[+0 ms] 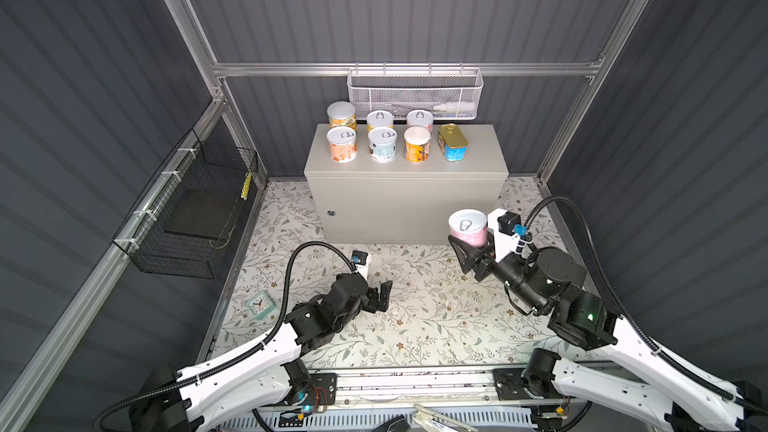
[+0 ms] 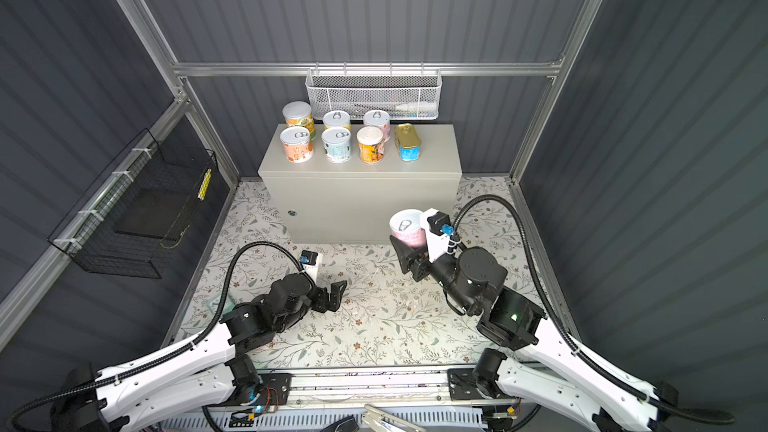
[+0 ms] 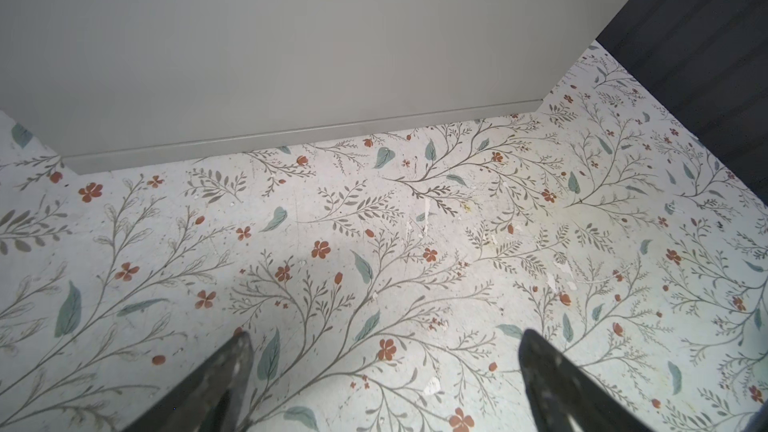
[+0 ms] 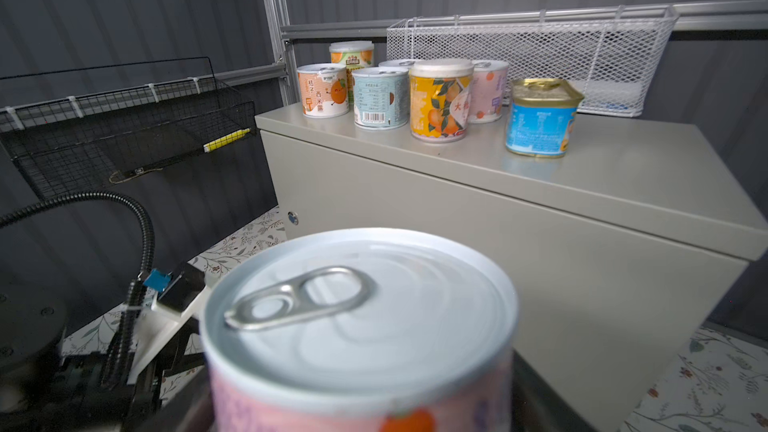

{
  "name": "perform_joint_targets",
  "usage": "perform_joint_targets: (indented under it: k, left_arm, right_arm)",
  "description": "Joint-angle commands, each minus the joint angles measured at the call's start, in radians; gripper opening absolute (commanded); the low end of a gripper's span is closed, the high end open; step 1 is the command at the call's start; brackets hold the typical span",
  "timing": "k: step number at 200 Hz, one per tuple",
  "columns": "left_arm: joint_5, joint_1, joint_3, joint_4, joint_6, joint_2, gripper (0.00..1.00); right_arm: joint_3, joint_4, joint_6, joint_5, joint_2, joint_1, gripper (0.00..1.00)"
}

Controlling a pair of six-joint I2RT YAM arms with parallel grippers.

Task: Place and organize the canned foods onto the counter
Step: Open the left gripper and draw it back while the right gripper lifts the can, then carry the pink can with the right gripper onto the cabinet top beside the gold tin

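— Where is the pink can (image 1: 467, 224)?
— In front of the counter (image 1: 478, 160), close to the right end of its front face. It is upright, with the ring-pull on top.
— What has hold of it?
— The right gripper (image 1: 473, 245) is clamped round its side.
— Is it level with the counter's top?
— No. In the right wrist view the lid sits lower than the counter's top.
— And the others?
— Six round cans (image 1: 382, 145) stand on the counter's top toward its left end, in two rows of three, close together. The gold tin (image 1: 453, 142) stands just to the right of the front row.
— The other arm?
— The left gripper (image 1: 381, 292) hangs low over the floral floor (image 1: 415, 309) in front of the counter's left half. Its jaws are spread wide and it is holding nothing
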Motion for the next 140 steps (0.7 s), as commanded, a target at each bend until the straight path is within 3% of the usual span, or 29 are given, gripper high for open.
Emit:
perform_joint_targets:
  k: [1,33,81,140]
  left_arm:
    - [0.006,0.004,-0.056,0.158,0.062,-0.001,1.00]
    - [0.022,0.002,-0.149,0.241,0.089,-0.060,1.00]
    - [-0.042,0.003,-0.188,0.203,0.106,-0.171,1.00]
    - [-0.010,0.003,-0.149,0.194,0.084,-0.053,1.00]
  right_arm:
    - [0.104,0.013,-0.030,-0.034,0.027,-0.034,0.65]
    - [0.243,-0.032,-0.044,-0.120,0.102,-0.135,0.65]
    - [0.457,-0.082,-0.037,-0.252,0.255,-0.309,0.65]
    - [0.615,-0.059,-0.004,-0.351,0.450,-0.421,0.65]
